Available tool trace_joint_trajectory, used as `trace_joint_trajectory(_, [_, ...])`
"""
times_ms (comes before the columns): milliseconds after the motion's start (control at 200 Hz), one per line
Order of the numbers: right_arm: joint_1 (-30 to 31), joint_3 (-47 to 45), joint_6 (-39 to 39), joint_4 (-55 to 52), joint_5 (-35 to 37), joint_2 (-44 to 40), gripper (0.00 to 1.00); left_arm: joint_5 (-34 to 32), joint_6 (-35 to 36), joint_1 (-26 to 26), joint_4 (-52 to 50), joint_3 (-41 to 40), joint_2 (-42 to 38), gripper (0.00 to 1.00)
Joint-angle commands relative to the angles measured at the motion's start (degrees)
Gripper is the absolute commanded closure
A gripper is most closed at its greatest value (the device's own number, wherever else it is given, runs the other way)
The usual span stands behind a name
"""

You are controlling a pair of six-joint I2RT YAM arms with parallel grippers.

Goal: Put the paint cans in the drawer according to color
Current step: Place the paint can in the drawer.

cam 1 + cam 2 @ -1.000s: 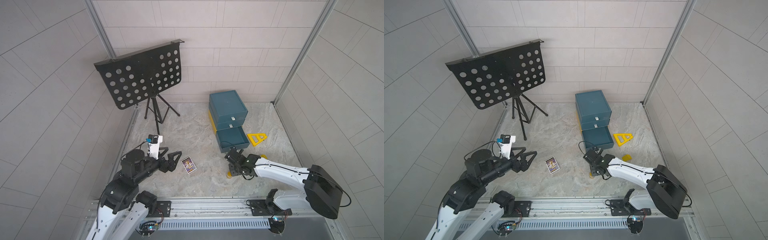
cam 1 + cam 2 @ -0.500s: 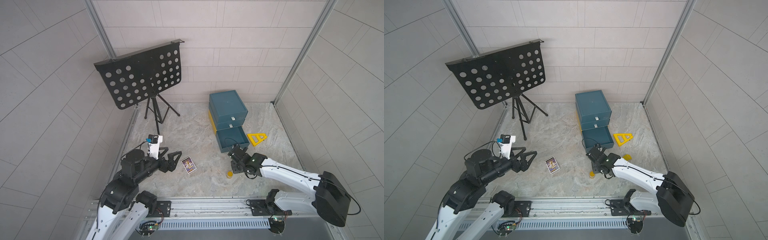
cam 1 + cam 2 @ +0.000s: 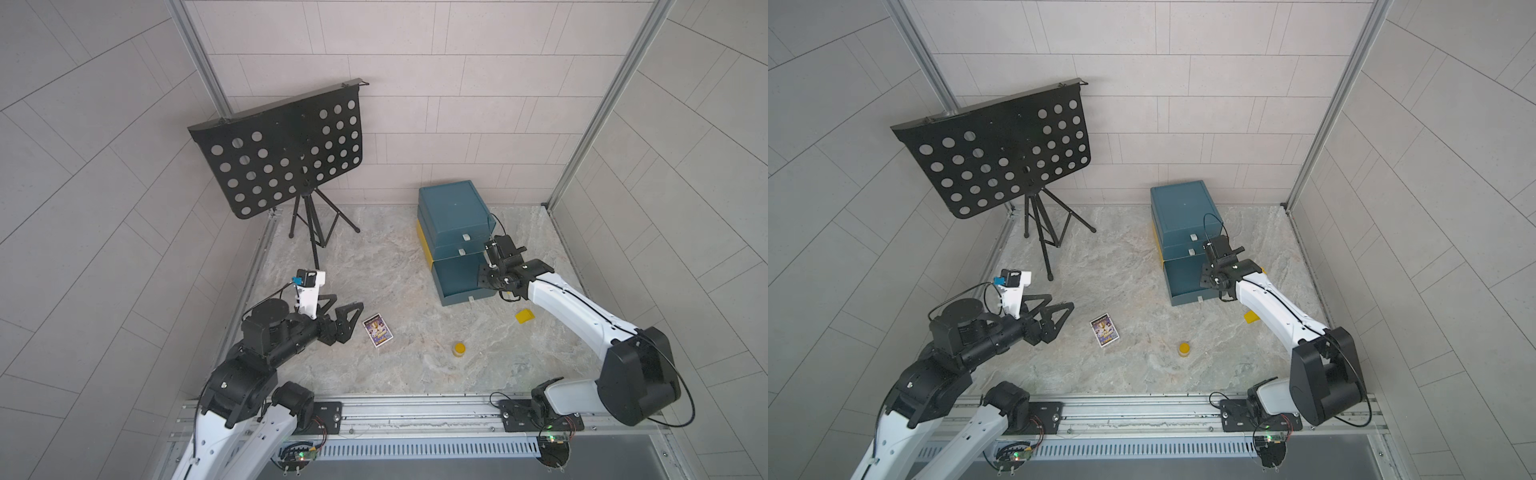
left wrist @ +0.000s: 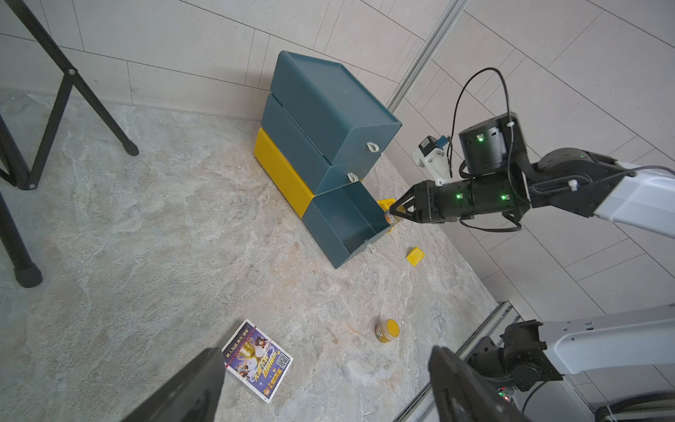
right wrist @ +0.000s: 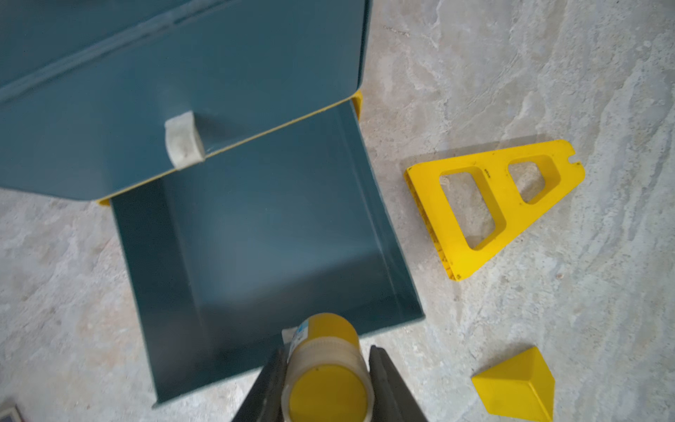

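- Step in hand: delivering the yellow paint can (image 5: 326,389); my right jaws grip its sides, lower centre of the right wrist view, at the front rim of the open drawer (image 5: 274,234);
- Next, I judge: advance, lower, release inside;
- Can's long axis runs along my jaws, far end toward the drawer;
- my left jaws stand open, empty.

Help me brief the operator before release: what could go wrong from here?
The yellow jar in the right tool hangs by the rim of the open drawer, so released now it might clip the wall and fall outside. It is held tilted, so it could roll on landing. Pushing farther in, the tool could bump the closed drawer above.
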Motion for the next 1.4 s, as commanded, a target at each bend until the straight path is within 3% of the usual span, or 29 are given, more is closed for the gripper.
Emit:
trace_joint_trajectory(0, [-1.32, 1.76, 0.62, 2.34, -0.78, 3.21, 0.79, 0.34, 0.07, 0.27, 1.21, -0.42, -0.53, 0.05])
trace_joint_trajectory(625, [-3.11, 0.35, 3.70, 12.61, -1.97, 16.77, 0.78, 0.33, 0.04, 0.27, 1.25, -0.29, -0.20, 0.05])
trace_joint_trajectory(751, [-3.11, 0.59, 3.97, 12.61, -1.78, 17.93, 0.68, 0.32, 0.03, 0.27, 1.24, -0.34, -0.26, 0.05])
trace_joint_trajectory(1001, [-3.02, 0.30, 2.63, 12.83, -1.52, 15.60, 0.47, 0.44, 0.06, 0.38, 1.25, -0.34, -0.27, 0.05])
trace_joint_trajectory(1246, [-2.09, 0.67, 1.14, 10.33, -0.64, 7.99, 0.48, 0.33, 0.04, 0.35, 1.25, -0.34, -0.19, 0.05])
trace_joint_trajectory(1391, [2.11, 0.14, -1.02, 5.85, 1.28, 0.63, 0.50, 0.31, 0.03, 0.42, 1.30, -0.33, -0.27, 0.05])
